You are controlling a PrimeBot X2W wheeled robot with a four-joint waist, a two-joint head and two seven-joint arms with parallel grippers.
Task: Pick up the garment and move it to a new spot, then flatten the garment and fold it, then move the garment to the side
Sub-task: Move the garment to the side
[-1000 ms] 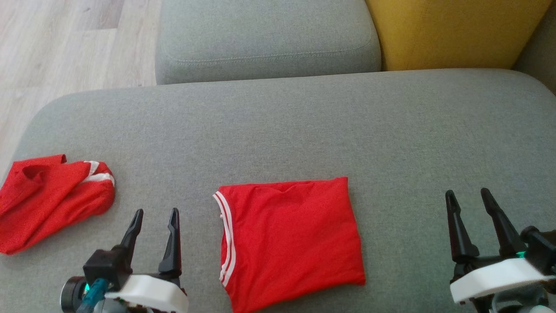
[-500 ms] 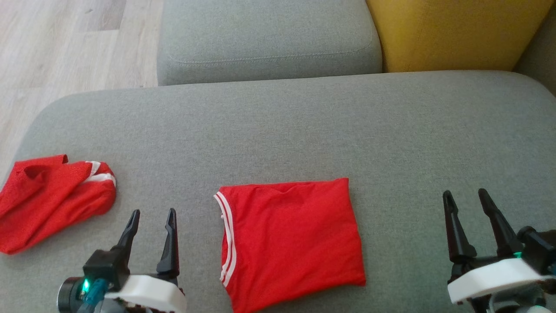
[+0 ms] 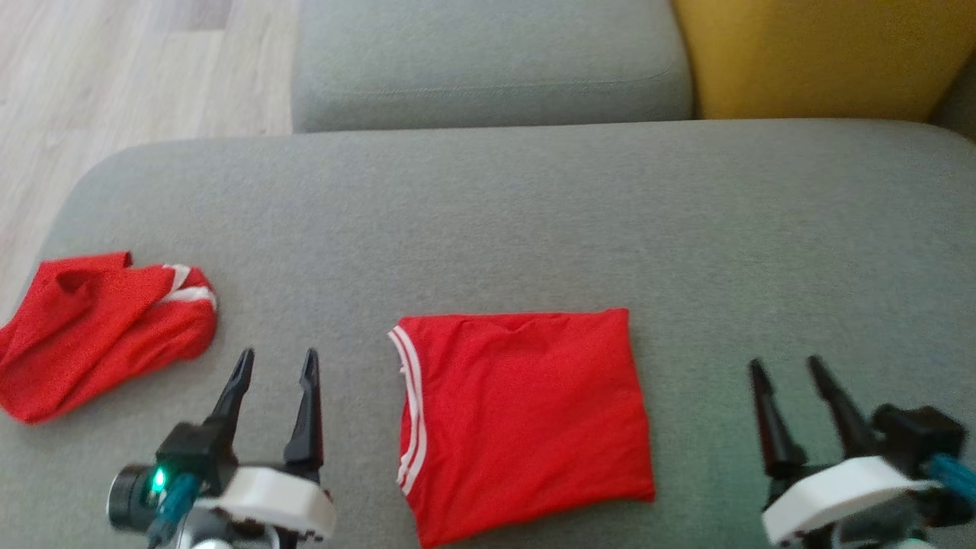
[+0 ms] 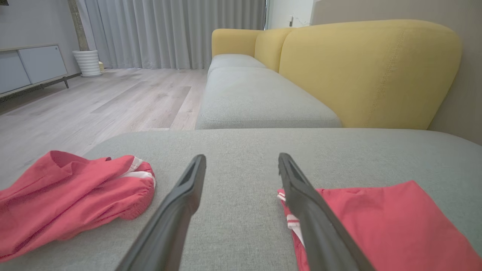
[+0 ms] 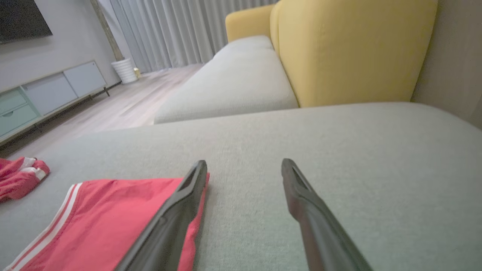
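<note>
A red garment with white stripes along its left edge lies folded flat in a rectangle on the grey cushion, near the front. It also shows in the left wrist view as the red garment and in the right wrist view as the red garment. My left gripper stands open to its left, with nothing between the fingers. Out to the right of the garment, my right gripper is open and empty too. Neither gripper touches the cloth.
A second red garment lies crumpled at the cushion's far left edge, near the drop to the wooden floor. Behind are another grey seat cushion and a yellow backrest.
The head view has shifted, so the whole scene slid slightly right. The right gripper has dropped lower and a little left in the picture. Both garments lie as before.
</note>
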